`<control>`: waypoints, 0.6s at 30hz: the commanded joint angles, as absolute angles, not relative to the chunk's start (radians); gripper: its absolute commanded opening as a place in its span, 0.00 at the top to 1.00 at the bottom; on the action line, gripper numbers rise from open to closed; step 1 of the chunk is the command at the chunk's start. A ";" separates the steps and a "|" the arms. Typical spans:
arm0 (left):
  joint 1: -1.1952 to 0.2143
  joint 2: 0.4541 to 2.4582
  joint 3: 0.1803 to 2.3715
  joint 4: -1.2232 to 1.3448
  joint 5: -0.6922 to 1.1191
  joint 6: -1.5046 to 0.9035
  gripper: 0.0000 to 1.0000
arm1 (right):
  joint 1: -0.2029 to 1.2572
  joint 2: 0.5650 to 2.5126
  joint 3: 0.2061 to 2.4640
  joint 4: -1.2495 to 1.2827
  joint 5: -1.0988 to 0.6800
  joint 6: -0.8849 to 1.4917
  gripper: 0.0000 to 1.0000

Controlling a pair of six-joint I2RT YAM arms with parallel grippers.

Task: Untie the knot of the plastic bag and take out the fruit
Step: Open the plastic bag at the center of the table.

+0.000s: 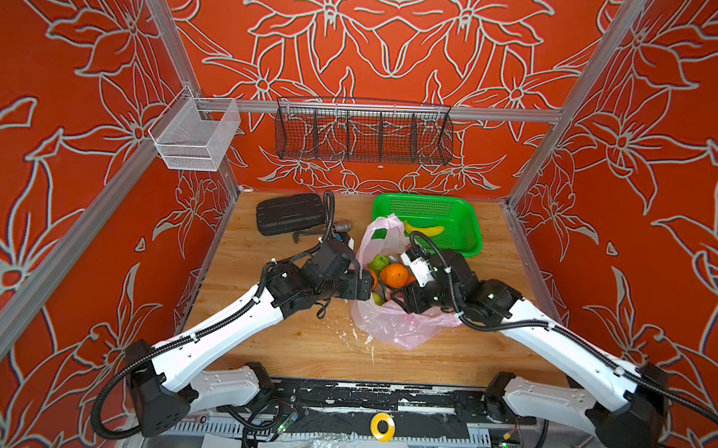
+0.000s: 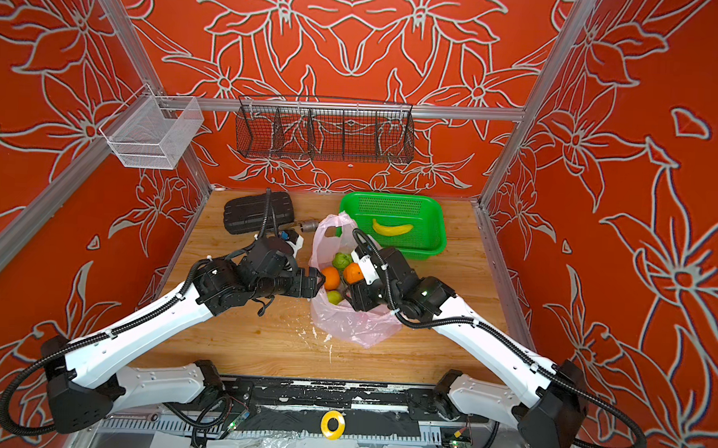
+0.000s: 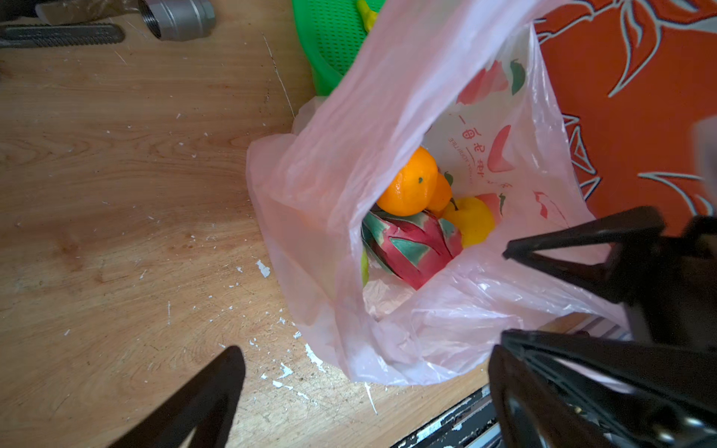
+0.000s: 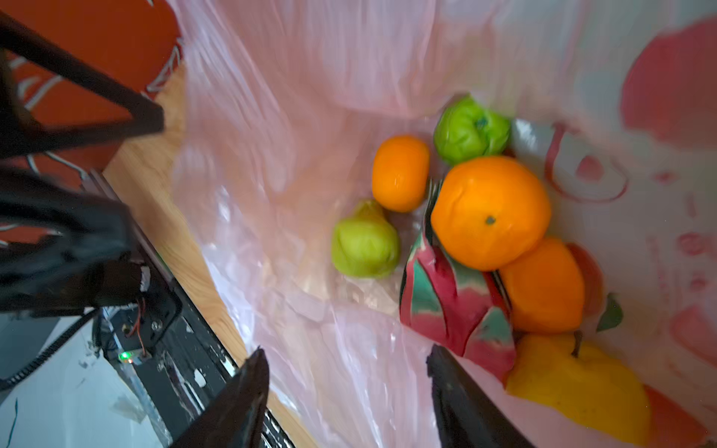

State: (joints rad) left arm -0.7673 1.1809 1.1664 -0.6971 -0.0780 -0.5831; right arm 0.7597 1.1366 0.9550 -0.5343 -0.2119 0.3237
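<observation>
Red walls with big pale flowers stand round a wooden table (image 1: pixel 260 341). Near the middle of the table sits the plastic bag (image 1: pixel 394 330), pink and thin, with its mouth wide open and one loop handle sticking up. All the fruit (image 1: pixel 394 274) but one banana lies down inside the bag. The right wrist view shows a big orange (image 4: pixel 490 213) on top, two smaller oranges (image 4: pixel 399 172) beside it, a pink and green dragon fruit (image 4: pixel 446 306) under the big orange, a yellow fruit (image 4: pixel 574 388), a pale green fruit (image 4: pixel 364 244) and a bumpy green fruit (image 4: pixel 469 130). Just behind the bag is a green basket (image 1: pixel 471 226), and in it lies one yellow banana (image 1: pixel 425 230). The left claw (image 3: pixel 364 351) is at the bag's left edge with its fingers spread wide and nothing in them. The right claw (image 4: pixel 345 351) reaches into the bag from the other side. Its fingers are apart too, with only loose bag skin between them and no fruit held. One finger is close to the dragon fruit, but I cannot tell if it touches. A black case (image 1: pixel 289 213) and a metal pipe piece (image 3: pixel 178 17) lie at the back left. On the back rail hangs a black wire basket (image 1: pixel 363 138), and on the left rail a white mesh basket (image 1: pixel 194 139).
</observation>
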 commanded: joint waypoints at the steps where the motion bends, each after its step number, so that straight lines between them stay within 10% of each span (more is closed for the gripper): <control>1: -0.754 1.190 1.161 -0.699 -0.037 -0.572 0.03 | 0.788 1.150 0.897 -0.580 -0.257 0.351 0.35; 11: -0.745 1.208 1.096 -0.631 0.030 -0.584 0.05 | 0.893 1.147 0.776 -0.580 -0.376 0.406 0.43; 18: -0.743 1.246 1.075 -0.630 0.036 -0.603 0.11 | 0.894 1.065 0.832 -0.576 -0.224 0.423 0.20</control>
State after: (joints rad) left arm -0.7506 1.2358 1.0809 -0.6388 0.0277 -0.5884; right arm 0.8913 1.1130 0.7834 -0.5751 -0.3088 0.4038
